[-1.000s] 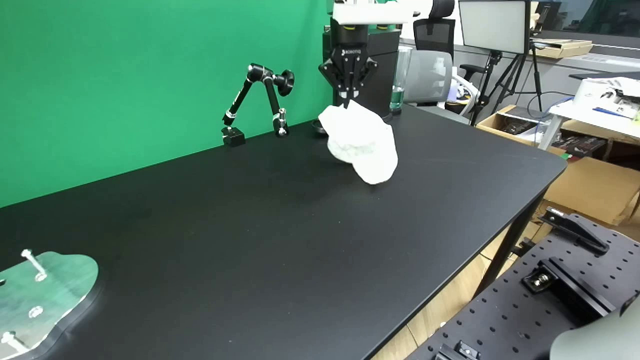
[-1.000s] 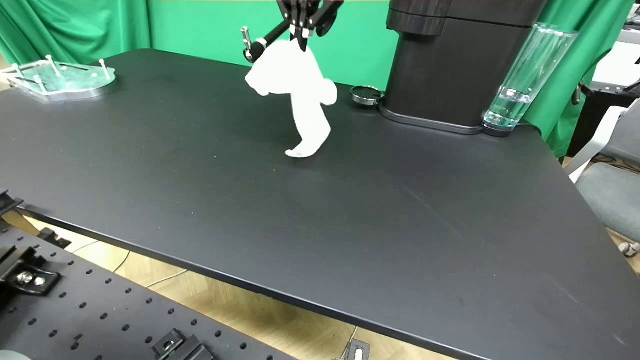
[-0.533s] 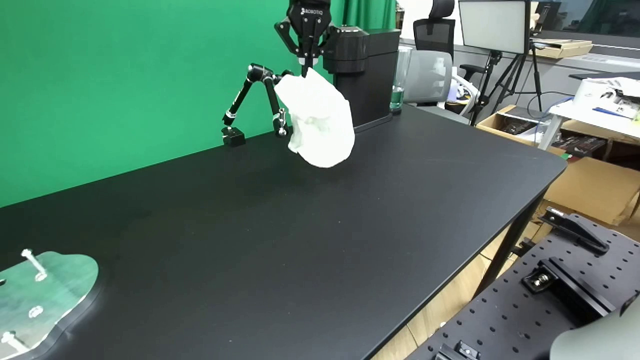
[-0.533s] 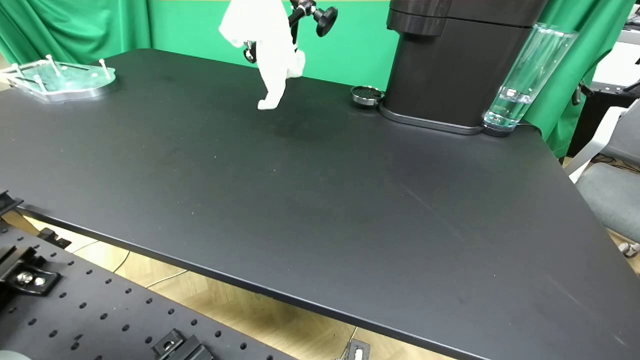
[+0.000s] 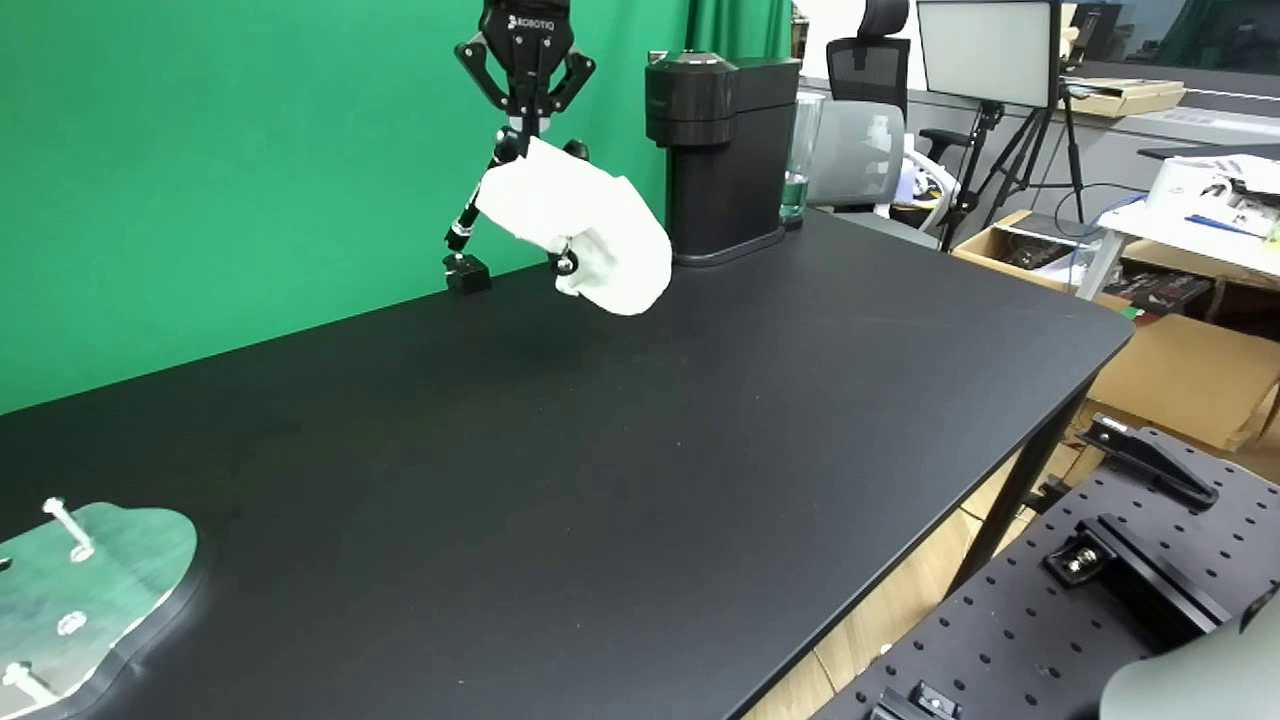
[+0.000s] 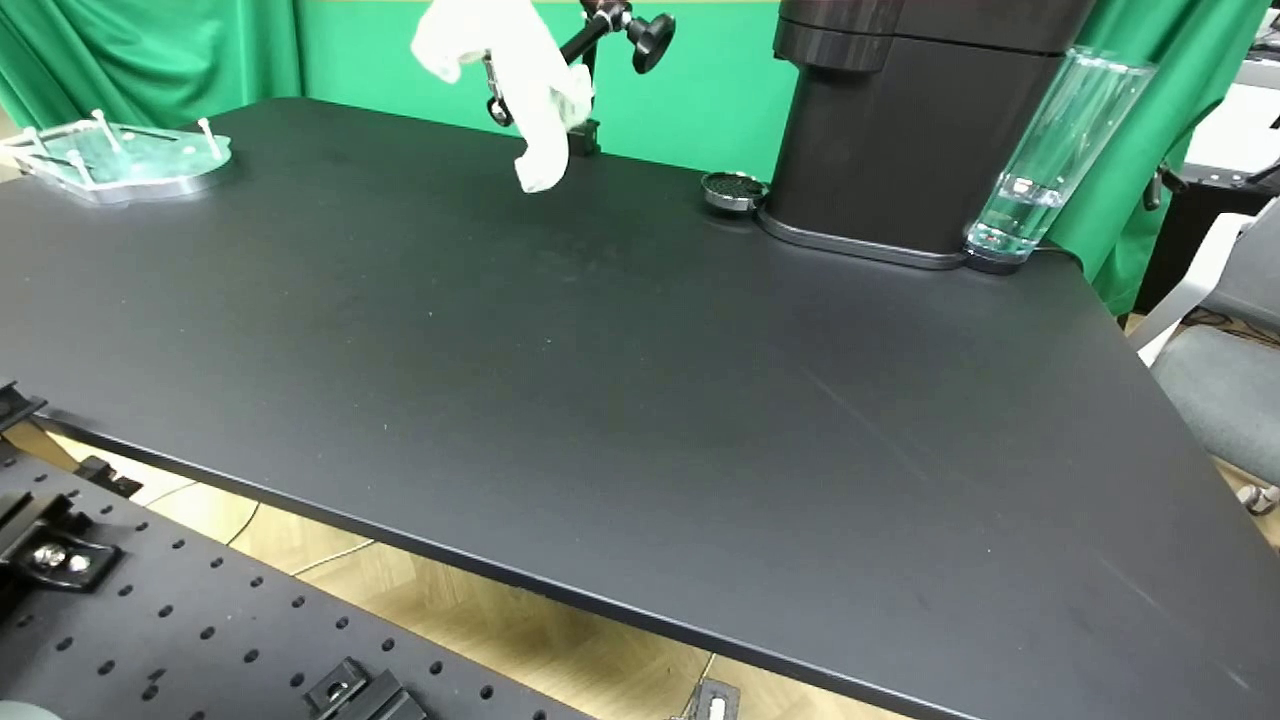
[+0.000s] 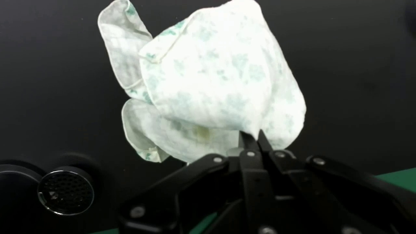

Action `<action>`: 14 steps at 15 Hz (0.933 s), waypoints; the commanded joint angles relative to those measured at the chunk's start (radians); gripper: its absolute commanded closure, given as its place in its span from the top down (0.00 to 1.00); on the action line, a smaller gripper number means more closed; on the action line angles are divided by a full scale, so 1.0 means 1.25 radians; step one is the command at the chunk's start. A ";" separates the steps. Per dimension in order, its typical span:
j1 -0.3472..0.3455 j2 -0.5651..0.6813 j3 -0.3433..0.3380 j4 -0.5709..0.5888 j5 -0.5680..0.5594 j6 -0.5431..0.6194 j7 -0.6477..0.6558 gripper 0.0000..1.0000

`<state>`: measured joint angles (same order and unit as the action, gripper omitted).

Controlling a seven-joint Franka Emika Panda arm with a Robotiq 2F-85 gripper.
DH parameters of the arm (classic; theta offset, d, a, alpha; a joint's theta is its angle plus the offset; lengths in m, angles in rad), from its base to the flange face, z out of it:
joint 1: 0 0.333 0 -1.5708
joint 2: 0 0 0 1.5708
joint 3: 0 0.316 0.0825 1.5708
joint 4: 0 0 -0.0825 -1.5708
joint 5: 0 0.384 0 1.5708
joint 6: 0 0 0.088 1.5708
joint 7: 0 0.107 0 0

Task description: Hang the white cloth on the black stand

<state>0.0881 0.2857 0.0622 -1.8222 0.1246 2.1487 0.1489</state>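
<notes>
The white cloth [image 5: 600,225] hangs in the air above the table's back edge, its lower end slanting toward the coffee machine. My gripper [image 5: 528,132] is shut on its upper corner. In the wrist view the cloth [image 7: 211,71] shows pale green print and hangs from the closed fingertips [image 7: 255,135]. The black stand is a jointed arm with a base [image 5: 466,273] by the green wall. Its metal-tipped end [image 5: 565,262] shows in front of the cloth, which hides the middle. In an exterior view the cloth [image 6: 525,85] overlaps the stand [image 6: 600,25]; I cannot tell whether they touch.
A black coffee machine [image 5: 710,190] with a clear water container [image 6: 1050,160] stands right of the stand. A round metal tray [image 6: 735,190] lies beside it, also in the wrist view [image 7: 66,191]. A clear pegged plate [image 5: 130,560] lies at the table's other end.
My gripper has carried the cloth left, away from the coffee machine, and over to the stand. The cloth's lower part has swung up and out, and it now covers part of the stand.
</notes>
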 commanded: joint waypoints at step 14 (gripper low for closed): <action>0.028 0.142 -0.003 0.157 -0.018 -0.096 0.039 0.73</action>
<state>0.1174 0.4492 0.0661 -1.6786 0.1184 2.0775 0.1644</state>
